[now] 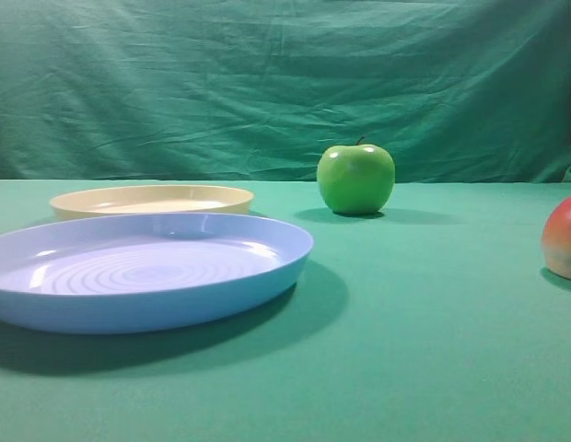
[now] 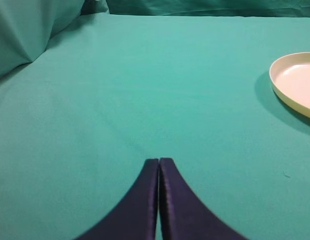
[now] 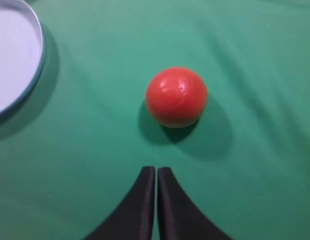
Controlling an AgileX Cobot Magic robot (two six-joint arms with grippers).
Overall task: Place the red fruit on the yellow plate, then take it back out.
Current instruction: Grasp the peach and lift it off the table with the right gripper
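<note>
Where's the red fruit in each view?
Exterior high: red fruit at the far right edge, cut off by the frame, resting on the green cloth.
Left wrist: not in it; only the yellow plate at the right edge.
Right wrist: centre of the picture, ahead of the shut fingers, apart from them.
Shared landmark: the blue plate, front left in the exterior view, upper left corner in the right wrist view.

A staged test setup, lab-like rather than a home — a green cloth [image 1: 433,350] covers the whole table up to its far edge, and a wrinkled green backdrop [image 1: 267,83] hangs behind it, hiding the room itself.
</note>
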